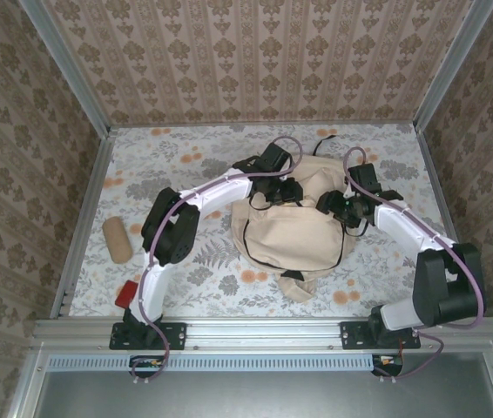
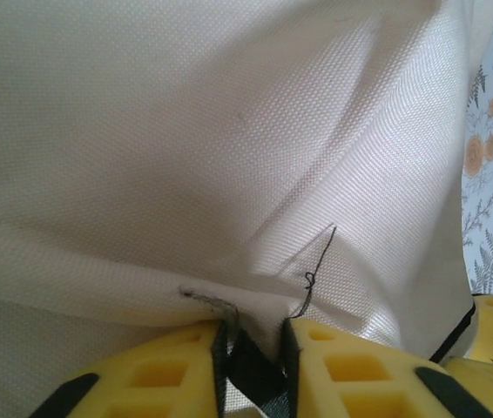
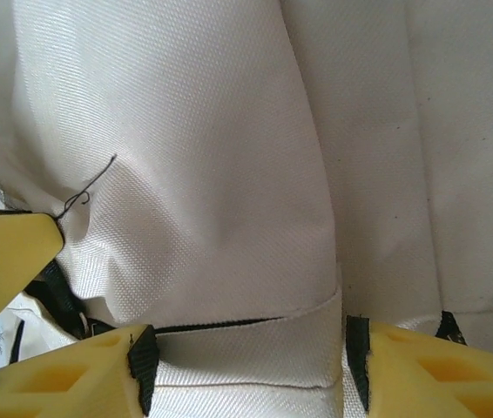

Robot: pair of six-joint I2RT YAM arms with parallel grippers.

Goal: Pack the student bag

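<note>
Yellow fingers (image 2: 351,374) are pressing into cream fabric, with both arms working at the student bag (image 1: 294,231).
Left end effector (image 2: 255,353) is clenching a dark strip and a fold of the bag. Right end effector (image 3: 251,348) is straddling a cream band, jaws wide; grasping or not, can't tell. Bag is lying mid-scene on the bench (image 1: 185,157), slightly right.
</note>
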